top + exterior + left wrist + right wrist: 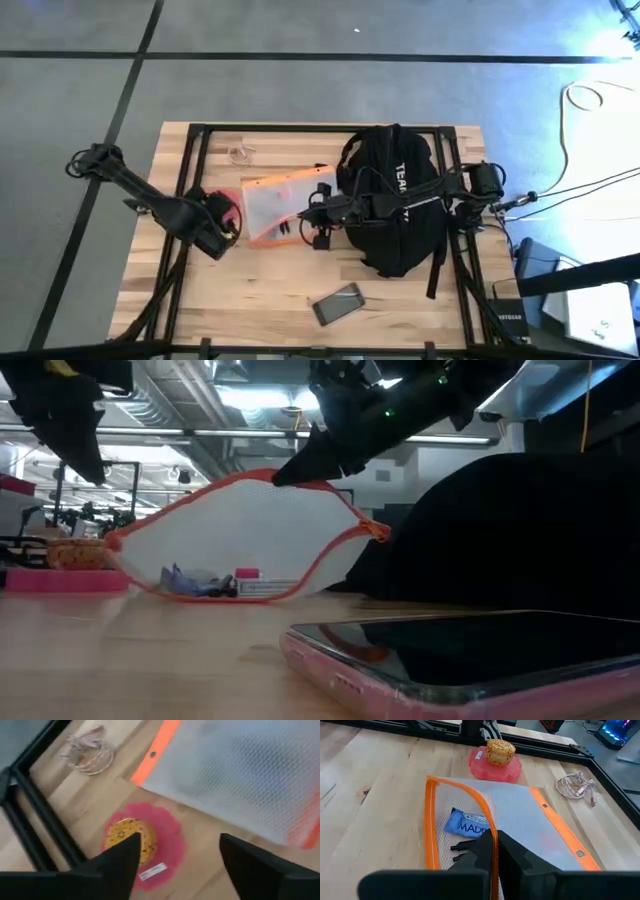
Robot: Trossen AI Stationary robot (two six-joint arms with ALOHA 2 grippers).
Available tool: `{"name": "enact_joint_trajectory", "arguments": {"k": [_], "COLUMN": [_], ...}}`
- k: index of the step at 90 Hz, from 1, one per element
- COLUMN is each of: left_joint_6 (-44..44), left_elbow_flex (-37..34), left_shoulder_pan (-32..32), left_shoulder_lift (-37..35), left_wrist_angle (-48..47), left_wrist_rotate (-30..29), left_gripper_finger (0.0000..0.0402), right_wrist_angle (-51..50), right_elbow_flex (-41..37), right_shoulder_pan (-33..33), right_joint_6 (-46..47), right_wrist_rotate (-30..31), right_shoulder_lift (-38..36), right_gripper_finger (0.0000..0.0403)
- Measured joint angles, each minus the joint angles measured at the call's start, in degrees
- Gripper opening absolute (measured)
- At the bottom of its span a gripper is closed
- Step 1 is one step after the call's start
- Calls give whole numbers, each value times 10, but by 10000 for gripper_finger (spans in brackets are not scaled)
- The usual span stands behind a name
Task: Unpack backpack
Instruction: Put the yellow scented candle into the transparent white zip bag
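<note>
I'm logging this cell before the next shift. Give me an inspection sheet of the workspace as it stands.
Surface: wooden table, black frame rails.
Job's things: backpack lying at the right; orange-edged mesh pouch beside it, holding a blue packet.
Clutter: pink phone at the front; coiled cord at the back; pink lid with yellow puck.
End effectors: right end effector shut on the pouch's edge; left end effector open above the pink lid.
Cables: white cable on the floor.
Surroundings: workshop ceiling, nobody seen.
</note>
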Motion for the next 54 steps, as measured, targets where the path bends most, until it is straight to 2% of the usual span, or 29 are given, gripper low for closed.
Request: {"name": "enact_joint_trajectory", "arguments": {"k": [10, 19, 38, 54], "left_joint_6": [12, 22, 143, 99], "left_elbow_flex": [-7, -49, -72, -97], "left_shoulder_pan": [30, 75, 175, 261], "left_shoulder_lift": [-27, -70, -126, -124], "left_wrist_angle": [-10, -6, 82, 94], "left_wrist_rotate": [10, 57, 93, 137], "left_gripper_finger": [306, 324, 330, 330], "right_wrist_angle": [0, 0, 0, -1], "right_elbow_flex": [0, 0, 0, 0], "right_shoulder_pan": [0, 0, 0, 0], "right_joint_6": [-1, -1, -1, 0], "right_wrist_rotate": [0, 0, 0, 0], "right_shoulder_lift": [0, 0, 0, 0], "right_gripper_finger": [0, 0, 0, 0]}}
